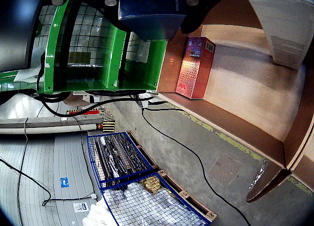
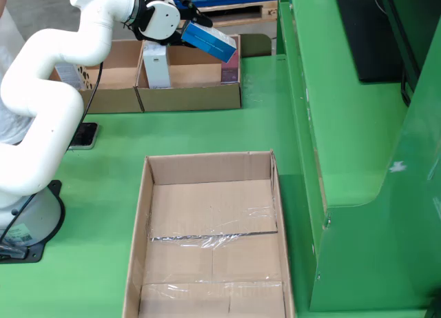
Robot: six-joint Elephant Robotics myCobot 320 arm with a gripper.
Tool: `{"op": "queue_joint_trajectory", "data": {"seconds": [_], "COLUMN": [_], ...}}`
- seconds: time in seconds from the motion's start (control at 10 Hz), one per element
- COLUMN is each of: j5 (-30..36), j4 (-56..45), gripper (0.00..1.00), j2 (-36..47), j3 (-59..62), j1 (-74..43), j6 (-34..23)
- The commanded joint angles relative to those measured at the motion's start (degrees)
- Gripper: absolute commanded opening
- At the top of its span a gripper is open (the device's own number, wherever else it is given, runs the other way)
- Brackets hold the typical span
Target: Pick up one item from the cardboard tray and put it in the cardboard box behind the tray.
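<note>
With the arm [image 2: 48, 90] reaching over the box [image 2: 189, 83] on the bench [image 2: 103, 145], keep the fingers [image 2: 187, 28] clamped on the blue carton [image 2: 209, 42] until it hangs clear above the bare box bottom beneath them, beside the red carton [image 1: 195, 66].

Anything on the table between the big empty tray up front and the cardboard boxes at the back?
Yes. In the fixed view a dark phone-like device lies on the green table between the tray and the boxes.
</note>
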Motion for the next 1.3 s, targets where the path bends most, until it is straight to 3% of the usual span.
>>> {"op": "queue_joint_trajectory", "data": {"seconds": [0.0,0.6,1.2], "j5": [0.4,0.4,0.4], "j4": [-0.5,-0.5,-0.5], "gripper": [0.0,0.0,0.6], "j2": [0.6,0.6,0.6], "j3": [0.4,0.4,0.3], "j1": [-0.4,-0.4,-0.4], "j6": [0.1,0.1,0.2]}}
